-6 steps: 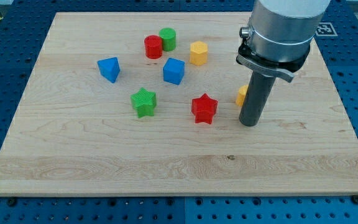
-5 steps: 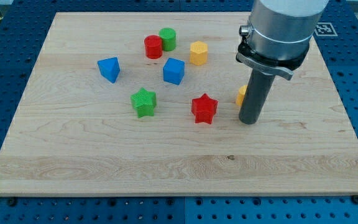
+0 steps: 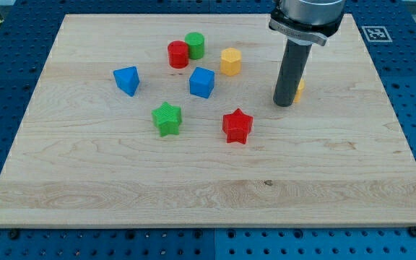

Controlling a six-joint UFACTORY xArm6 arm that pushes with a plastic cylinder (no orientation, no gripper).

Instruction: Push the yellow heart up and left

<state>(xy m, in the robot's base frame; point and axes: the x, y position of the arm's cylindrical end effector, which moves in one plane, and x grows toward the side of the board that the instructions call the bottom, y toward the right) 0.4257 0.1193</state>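
The yellow heart [image 3: 299,89] lies on the wooden board at the view's right of centre, mostly hidden behind my rod; only a sliver shows at the rod's right edge. My tip [image 3: 284,103] rests on the board just in front of and left of the heart, touching or nearly touching it. A yellow hexagon block [image 3: 230,62] stands further to the left.
A red star [image 3: 237,126] sits below left of the tip. A blue cube [image 3: 201,82], green star [image 3: 167,118], blue triangular block [image 3: 127,80], red cylinder [image 3: 178,54] and green cylinder [image 3: 194,45] lie on the left half of the board [image 3: 193,188].
The rod has moved up the view and slightly left. The yellow heart has moved up and right, from the rod's left side to its right side.
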